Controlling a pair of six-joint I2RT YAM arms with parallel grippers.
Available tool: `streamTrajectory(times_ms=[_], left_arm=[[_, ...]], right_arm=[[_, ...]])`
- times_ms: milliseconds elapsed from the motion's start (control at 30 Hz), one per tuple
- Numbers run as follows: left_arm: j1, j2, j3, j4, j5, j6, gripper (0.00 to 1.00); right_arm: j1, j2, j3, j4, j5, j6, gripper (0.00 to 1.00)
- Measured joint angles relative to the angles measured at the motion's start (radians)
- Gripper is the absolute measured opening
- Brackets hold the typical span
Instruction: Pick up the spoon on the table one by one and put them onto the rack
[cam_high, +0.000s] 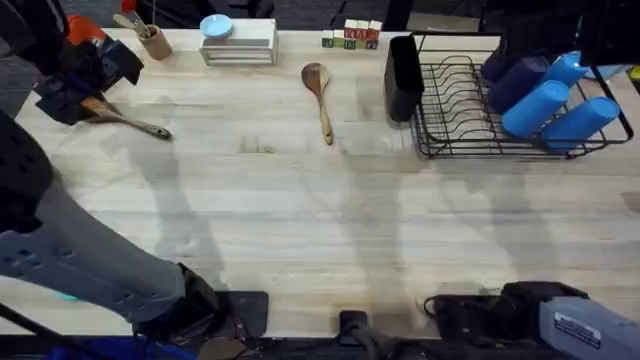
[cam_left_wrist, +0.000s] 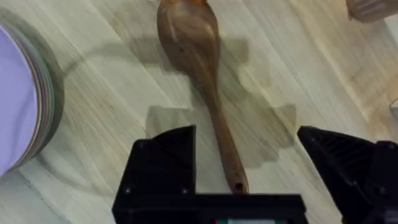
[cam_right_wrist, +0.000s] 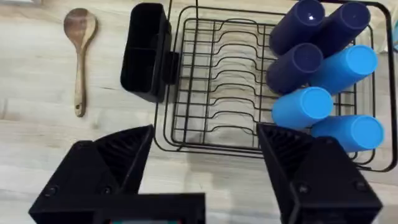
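Hovering over one spoon (cam_left_wrist: 202, 74) on the table (cam_high: 300, 220), the left gripper (cam_left_wrist: 249, 168) has jaws wide apart around its handle, not touching; right gripper (cam_right_wrist: 202, 162) jaws are also wide, holding nothing

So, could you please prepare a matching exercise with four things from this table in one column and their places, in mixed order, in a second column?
Things
1. brown wooden spoon with long handle
2. second brown wooden spoon
3. tall black rectangular cutlery caddy
4. blue cylindrical cups

Places
A. lying inside the black wire rack
B. between the open fingers of the left gripper
C. alone on the light-wood table, just left of the caddy
D. at the rack's left end

Pairs: 1-C, 2-B, 3-D, 4-A
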Motion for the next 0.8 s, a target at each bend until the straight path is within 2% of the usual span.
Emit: streamTrajectory(times_ms=[433,800], left_arm=[[0.0,0.117,0.004,0.012,0.0,-0.004,0.988],[-0.001,0.181,0.028,-0.006,-0.022,-0.003,0.872]], right_arm=[[0.0,0.0,0.0,0.0,0.0,0.0,0.996],[0.0,0.0,0.0,0.0,0.0,0.0,0.996]])
